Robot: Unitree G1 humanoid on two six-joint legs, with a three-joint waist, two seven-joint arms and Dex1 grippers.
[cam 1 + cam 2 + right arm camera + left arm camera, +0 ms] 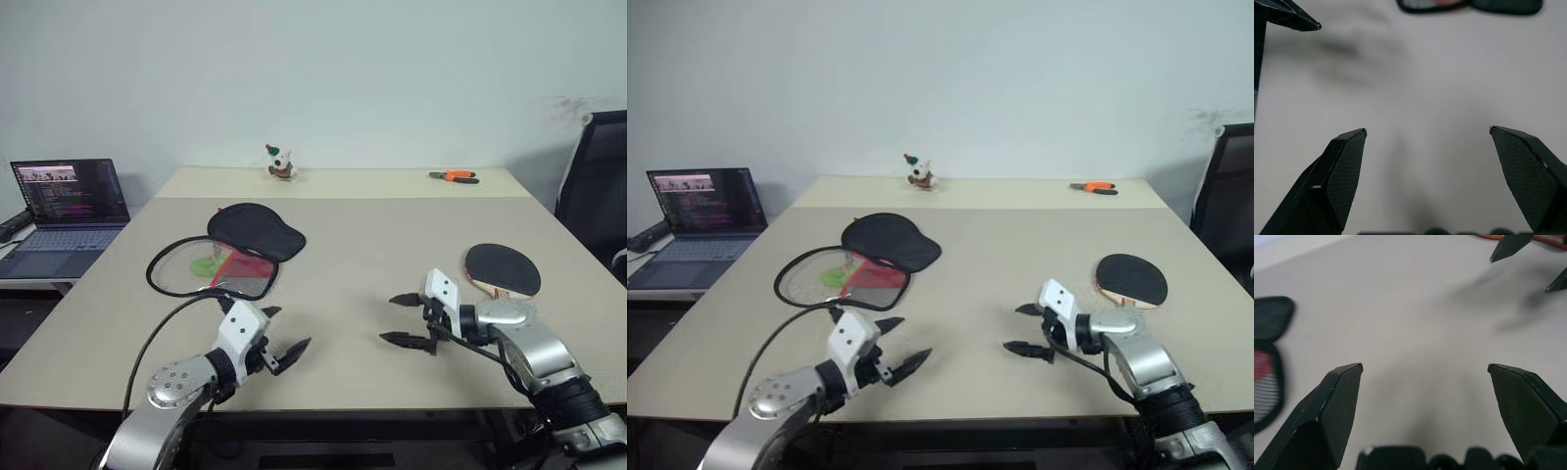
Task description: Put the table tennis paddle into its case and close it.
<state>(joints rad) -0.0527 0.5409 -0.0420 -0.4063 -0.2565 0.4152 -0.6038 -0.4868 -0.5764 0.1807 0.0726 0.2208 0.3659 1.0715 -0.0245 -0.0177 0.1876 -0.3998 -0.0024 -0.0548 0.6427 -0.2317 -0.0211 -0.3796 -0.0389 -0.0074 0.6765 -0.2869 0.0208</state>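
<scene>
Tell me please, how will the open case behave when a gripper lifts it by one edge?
The case lies unzipped and spread flat on the table, so it looks like soft fabric and would probably sag or fold. Its black flap may swing. It seems light and could slide if pushed.

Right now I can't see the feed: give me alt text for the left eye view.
On a beige table, an unzipped black-and-red fabric paddle case lies open at left and a black-faced wooden-handled table tennis paddle at right. Both tools, left and right, hover open and empty near the front edge. An open laptop sits far left.
</scene>
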